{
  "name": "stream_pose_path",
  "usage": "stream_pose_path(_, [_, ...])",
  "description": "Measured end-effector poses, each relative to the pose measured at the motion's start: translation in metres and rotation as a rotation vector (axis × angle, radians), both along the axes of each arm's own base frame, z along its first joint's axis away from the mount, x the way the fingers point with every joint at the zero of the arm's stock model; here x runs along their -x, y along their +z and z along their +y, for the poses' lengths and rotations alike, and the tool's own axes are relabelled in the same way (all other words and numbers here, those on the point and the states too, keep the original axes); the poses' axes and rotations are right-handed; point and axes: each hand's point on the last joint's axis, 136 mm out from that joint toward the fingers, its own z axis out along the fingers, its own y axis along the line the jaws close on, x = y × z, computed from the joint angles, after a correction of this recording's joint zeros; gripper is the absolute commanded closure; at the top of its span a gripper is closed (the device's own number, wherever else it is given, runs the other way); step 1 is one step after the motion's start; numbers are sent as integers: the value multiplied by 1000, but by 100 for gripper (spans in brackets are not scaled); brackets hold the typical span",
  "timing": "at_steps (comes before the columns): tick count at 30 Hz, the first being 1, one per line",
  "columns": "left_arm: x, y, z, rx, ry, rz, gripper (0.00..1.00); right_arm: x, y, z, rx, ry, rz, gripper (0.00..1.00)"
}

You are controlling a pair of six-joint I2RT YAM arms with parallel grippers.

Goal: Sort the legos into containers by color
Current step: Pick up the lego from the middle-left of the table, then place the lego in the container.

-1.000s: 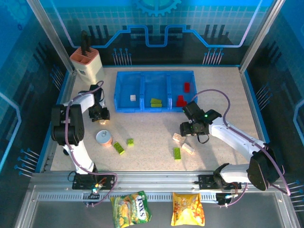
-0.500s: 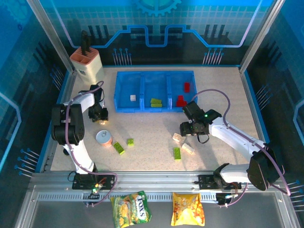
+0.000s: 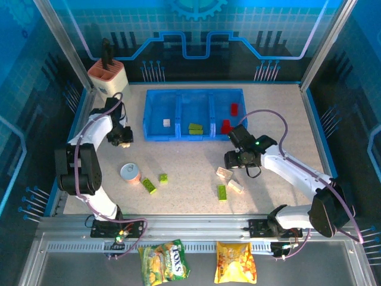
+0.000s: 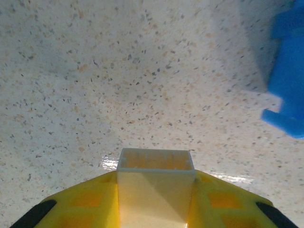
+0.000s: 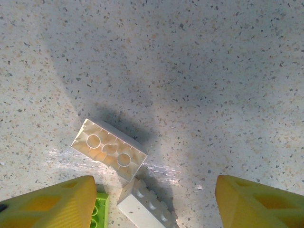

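Table (image 3: 196, 155): speckled, bears all items
Tray (image 3: 193, 92): blue, three compartments, far centre of table; left holds white brick (image 3: 166, 123), middle green bricks (image 3: 195, 127), right red bricks (image 3: 227, 126)
Left gripper (image 3: 122, 137): just left of tray, fingers shut tight on cream brick (image 4: 156, 166)
Right gripper (image 3: 238, 161): below tray's right compartment, jaws roughly half spread, nothing held; upturned brick (image 5: 109, 154) lies on table between them, long white brick (image 5: 145, 209) and lime brick (image 5: 97, 213) beside it
Round can (image 3: 130, 173): near-left area, two loose green bricks (image 3: 149, 186) just beside it

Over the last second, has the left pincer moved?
Yes: the left pincer, gripping a cream brick, has drawn away from the small can toward the knife block.
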Motion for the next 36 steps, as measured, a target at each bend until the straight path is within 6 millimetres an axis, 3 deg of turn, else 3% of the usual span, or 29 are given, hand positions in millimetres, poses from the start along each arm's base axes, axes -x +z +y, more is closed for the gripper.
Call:
stream_pose_path(8, [-27,50,-35,24,-51,-100,67,2,1,0,12,5,11,32])
stream_pose_path(15, [-52,105,-91,55,-138,-229,67,7,0,-2,27,9,27,32])
stream_pose_path(18, [-66,117,-113,65,-169,-262,67,8,1,-4,29,6,28,32])
stream_pose_path(24, [-94,93,-141,66,-178,-224,67,12,11,-8,22,-12,3,32])
stream_pose_path(36, [-144,6,-146,9,-140,-129,67,25,22,-20,16,-65,-20,32])
